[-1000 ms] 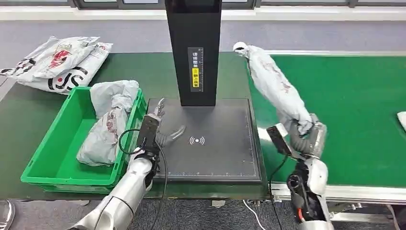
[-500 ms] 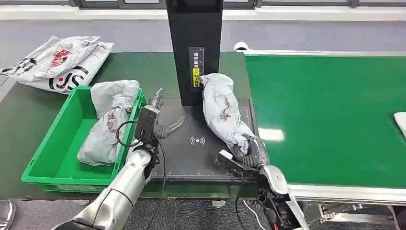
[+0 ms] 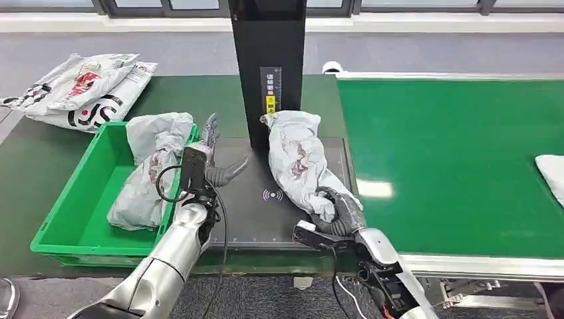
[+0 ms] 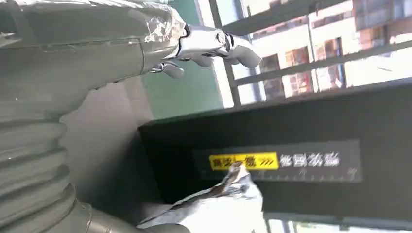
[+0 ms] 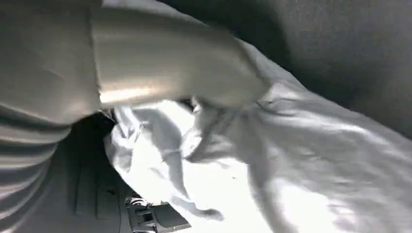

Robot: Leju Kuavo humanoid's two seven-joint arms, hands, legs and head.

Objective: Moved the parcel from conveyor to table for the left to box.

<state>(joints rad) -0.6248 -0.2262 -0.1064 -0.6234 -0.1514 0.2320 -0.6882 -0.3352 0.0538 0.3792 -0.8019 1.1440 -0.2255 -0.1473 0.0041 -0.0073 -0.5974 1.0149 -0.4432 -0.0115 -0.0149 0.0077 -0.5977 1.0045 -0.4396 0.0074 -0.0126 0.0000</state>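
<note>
A crumpled grey-white parcel (image 3: pixel 294 158) lies on the black scale pad (image 3: pixel 243 219), its far end against the black post (image 3: pixel 269 66). My right hand (image 3: pixel 339 214) grips the parcel's near end at the pad's front right; up close its thumb (image 5: pixel 165 73) lies over the parcel (image 5: pixel 301 165). My left hand (image 3: pixel 211 165) hovers with fingers spread over the pad's left edge, holding nothing, beside the green bin (image 3: pixel 70 222). The left wrist view has the left hand (image 4: pixel 194 41) with the parcel's tip (image 4: pixel 221 201) beyond it.
The green bin holds two bagged parcels (image 3: pixel 149 169). More bags (image 3: pixel 80 86) are piled on the table at the far left. The green conveyor (image 3: pixel 459 159) runs on the right, with another parcel (image 3: pixel 551 171) at its right edge. The post carries a yellow label (image 4: pixel 243 161).
My right hand carried the parcel from above the conveyor leftward and lowered it onto the black pad. My left hand drifted slightly up and away from me.
</note>
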